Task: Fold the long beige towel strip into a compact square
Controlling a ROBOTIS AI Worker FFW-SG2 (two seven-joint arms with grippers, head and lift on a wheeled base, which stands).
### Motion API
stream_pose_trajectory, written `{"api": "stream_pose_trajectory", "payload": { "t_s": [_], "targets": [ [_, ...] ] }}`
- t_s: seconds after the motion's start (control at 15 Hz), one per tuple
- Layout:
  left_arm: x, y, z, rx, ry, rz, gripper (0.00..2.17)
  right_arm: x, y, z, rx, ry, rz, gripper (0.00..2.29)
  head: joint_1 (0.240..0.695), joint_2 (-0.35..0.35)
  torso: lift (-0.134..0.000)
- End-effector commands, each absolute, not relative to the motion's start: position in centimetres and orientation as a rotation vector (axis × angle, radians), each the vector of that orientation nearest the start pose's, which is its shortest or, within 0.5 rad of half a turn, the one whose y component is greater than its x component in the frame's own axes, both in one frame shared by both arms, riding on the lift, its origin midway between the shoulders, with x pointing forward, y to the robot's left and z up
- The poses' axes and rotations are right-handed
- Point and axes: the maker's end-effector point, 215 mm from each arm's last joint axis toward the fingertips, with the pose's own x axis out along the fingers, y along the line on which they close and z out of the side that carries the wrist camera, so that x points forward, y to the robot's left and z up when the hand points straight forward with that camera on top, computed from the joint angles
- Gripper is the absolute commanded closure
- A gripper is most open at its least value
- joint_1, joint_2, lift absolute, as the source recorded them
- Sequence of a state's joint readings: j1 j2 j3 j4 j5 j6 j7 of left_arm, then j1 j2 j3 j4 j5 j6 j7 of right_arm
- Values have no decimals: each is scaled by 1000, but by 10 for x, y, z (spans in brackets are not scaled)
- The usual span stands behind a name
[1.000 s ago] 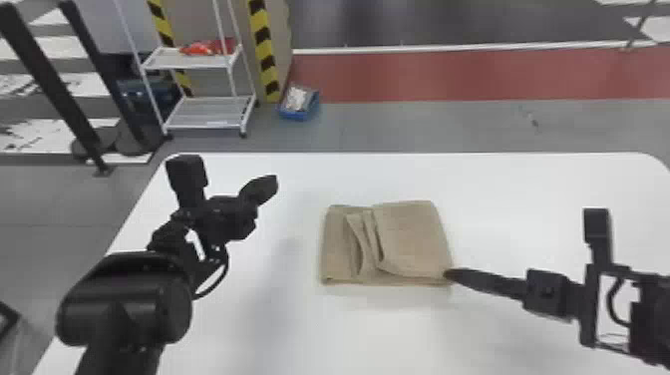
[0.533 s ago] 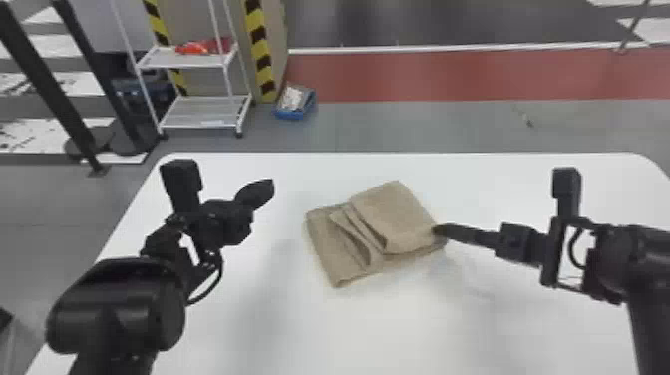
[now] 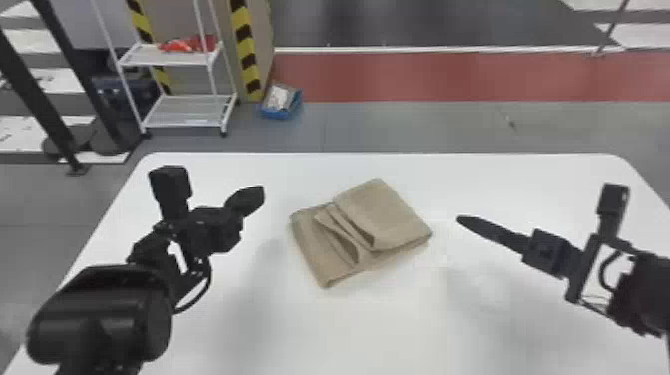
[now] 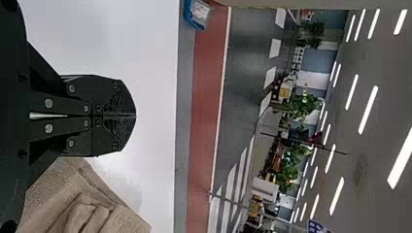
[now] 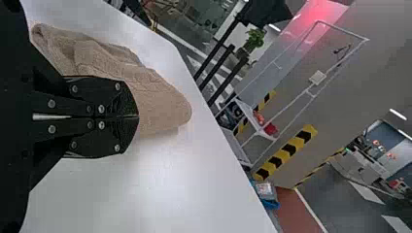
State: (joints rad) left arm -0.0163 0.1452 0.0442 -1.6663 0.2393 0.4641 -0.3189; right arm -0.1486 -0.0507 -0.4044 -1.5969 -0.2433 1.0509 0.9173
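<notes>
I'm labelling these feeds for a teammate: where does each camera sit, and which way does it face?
Head view: on the head, facing forward and down at the towel on the table; left gripper and right gripper show.
Left wrist view: on the left wrist, looking past its gripper across the table into the room.
Right wrist view: on the right wrist, looking past its gripper over the towel.
Head and right wrist views share the white rack.

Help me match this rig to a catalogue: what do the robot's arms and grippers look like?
The left arm and right arm are black, each with a looping black cable and a blocky part near the wrist. The left gripper and right gripper each have two flat black fingers, dotted with silvery screws and tapering towards the tips.
</notes>
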Motion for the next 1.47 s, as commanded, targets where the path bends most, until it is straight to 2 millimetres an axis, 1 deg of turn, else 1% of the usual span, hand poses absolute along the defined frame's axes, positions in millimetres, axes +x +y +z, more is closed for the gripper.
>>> {"api": "stream_pose_trajectory", "payload": {
  "t_s": [0.0, 0.13, 0.2, 0.27, 0.33, 0.53, 0.67, 0.8, 0.93, 1.07, 1.27, 1.4],
  "targets": [
    [573, 199, -413, -151, 354, -338, 1919, 491, -264, -396, 746, 533, 594, 2125, 695, 8, -124],
    [570, 183, -422, -144, 369, -373, 1919, 467, -304, -382, 800, 488, 587, 2125, 695, -35, -124],
    [570, 178, -425, -145, 375, -388, 1919, 460, -318, -377, 802, 473, 578, 2125, 695, -61, -124],
    [573, 172, -426, -140, 373, -401, 1919, 451, -327, -371, 818, 454, 579, 2125, 695, -108, -124],
    [575, 169, -427, -130, 368, -401, 1919, 443, -337, -364, 824, 432, 578, 2125, 695, -132, -124],
    [581, 161, -436, -102, 377, -415, 1922, 433, -343, -358, 837, 421, 581, 2125, 695, -180, -124],
    [584, 159, -439, -83, 378, -429, 1919, 429, -345, -355, 855, 414, 585, 2125, 695, -192, -124],
    [584, 164, -442, -77, 384, -432, 1922, 426, -346, -352, 855, 409, 589, 2125, 695, -199, -124],
    [579, 167, -443, -76, 387, -436, 1922, 429, -347, -349, 849, 404, 592, 2125, 695, -199, -124],
    [574, 168, -450, -54, 404, -434, 1922, 430, -342, -348, 853, 403, 601, 2125, 695, -196, -124],
    [571, 165, -454, -39, 417, -439, 1922, 430, -341, -346, 859, 394, 608, 2125, 695, -191, -124],
    [565, 161, -457, -48, 438, -458, 1922, 430, -344, -345, 859, 391, 604, 2125, 695, -192, -124]
  ]
}}
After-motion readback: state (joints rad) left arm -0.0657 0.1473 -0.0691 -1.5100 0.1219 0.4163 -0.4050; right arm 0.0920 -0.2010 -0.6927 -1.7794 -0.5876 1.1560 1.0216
